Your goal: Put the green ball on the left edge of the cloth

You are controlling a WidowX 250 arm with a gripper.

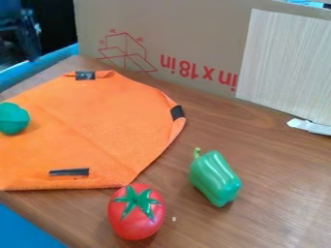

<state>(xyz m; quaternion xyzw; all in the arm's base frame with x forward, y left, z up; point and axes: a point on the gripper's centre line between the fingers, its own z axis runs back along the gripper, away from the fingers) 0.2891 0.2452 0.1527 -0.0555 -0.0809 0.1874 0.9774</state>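
camera view: green ball (13,118) on orange cloth (97,126) near its left edge; gripper (28,36) beyond desk (278,179)'s far left edge, cannot tell whether apart or together; tomato (134,218) by cloth's near right corner, green pepper (215,179) farther right.

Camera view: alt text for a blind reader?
A green ball rests on an orange cloth at the picture's left edge. On the wooden table, a red tomato lies by the cloth's near edge, a green pepper to its right; cardboard stands behind.
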